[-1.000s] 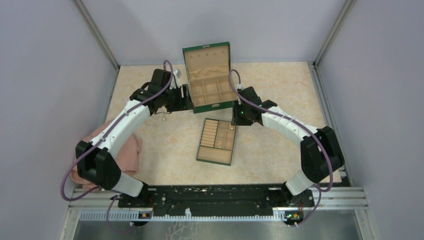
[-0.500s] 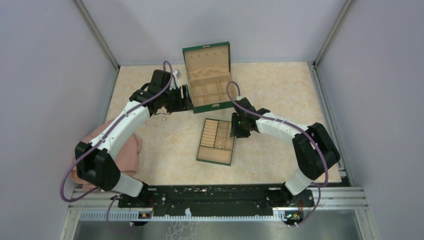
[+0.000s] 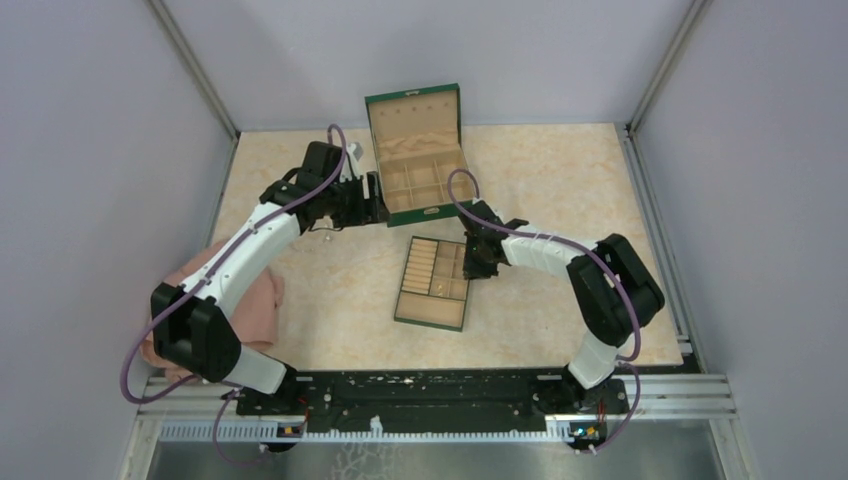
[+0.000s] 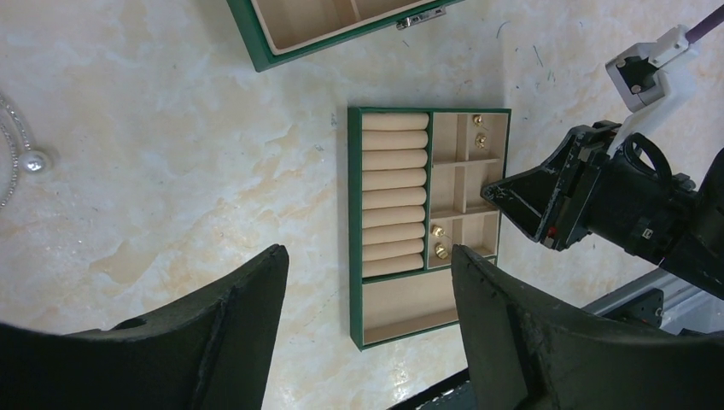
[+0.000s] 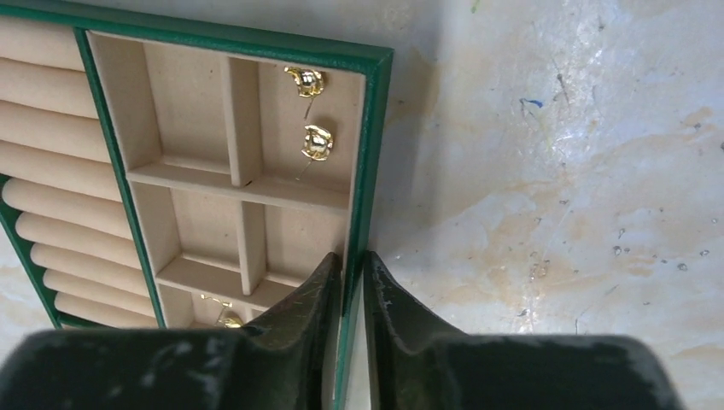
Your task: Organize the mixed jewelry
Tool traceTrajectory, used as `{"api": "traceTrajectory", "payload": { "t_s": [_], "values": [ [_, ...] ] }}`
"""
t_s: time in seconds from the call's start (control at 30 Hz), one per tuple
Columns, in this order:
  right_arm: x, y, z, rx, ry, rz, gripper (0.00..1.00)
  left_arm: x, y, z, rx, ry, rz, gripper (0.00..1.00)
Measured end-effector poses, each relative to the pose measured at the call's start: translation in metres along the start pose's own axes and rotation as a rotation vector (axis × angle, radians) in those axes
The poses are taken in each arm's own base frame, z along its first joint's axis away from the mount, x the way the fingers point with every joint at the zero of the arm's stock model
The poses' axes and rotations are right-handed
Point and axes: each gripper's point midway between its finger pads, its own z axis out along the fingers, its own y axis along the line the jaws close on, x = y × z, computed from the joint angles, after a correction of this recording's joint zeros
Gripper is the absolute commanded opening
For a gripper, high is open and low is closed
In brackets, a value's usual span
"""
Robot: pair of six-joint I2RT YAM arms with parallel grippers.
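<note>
The mixed jewelry shows as gold earrings (image 5: 316,143) in the flat divided tray (image 5: 367,154), two in its corner cell and two (image 5: 224,318) in a cell nearer my wrist. A silvery chain with a pearl (image 4: 34,161) lies on the table left of the tray (image 4: 401,299). My right gripper (image 5: 352,260) is shut on the tray's green side wall, one finger inside and one outside. My left gripper (image 4: 369,252) hangs open above the table with nothing between its fingers, beside the open green box (image 3: 428,212).
A pink cloth (image 3: 250,305) lies at the table's left edge under the left arm. The green box's lid (image 3: 412,108) stands upright at the back. Grey walls close in the table on three sides.
My right gripper has moved left and down to the tray's right edge and closed on its wall. The left arm has stayed by the green box.
</note>
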Motion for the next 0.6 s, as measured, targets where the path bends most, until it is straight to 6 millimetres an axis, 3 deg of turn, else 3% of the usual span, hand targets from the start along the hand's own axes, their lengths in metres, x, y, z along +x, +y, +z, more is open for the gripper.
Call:
{"api": "traceTrajectory", "payload": {
  "t_s": [0.1,0.3,0.6],
  "values": [
    [-0.001,-0.001,0.0,0.011,-0.006,0.01,0.0,0.003,0.0,0.002,0.005,0.008,-0.002,0.79],
    [-0.003,-0.013,-0.006,0.068,-0.022,0.004,0.0,0.002,0.004,0.013,-0.002,0.01,-0.005,0.8],
    [-0.013,-0.046,-0.059,0.149,-0.064,0.033,0.0,-0.016,0.027,0.058,-0.059,0.045,-0.094,0.8]
  ]
}}
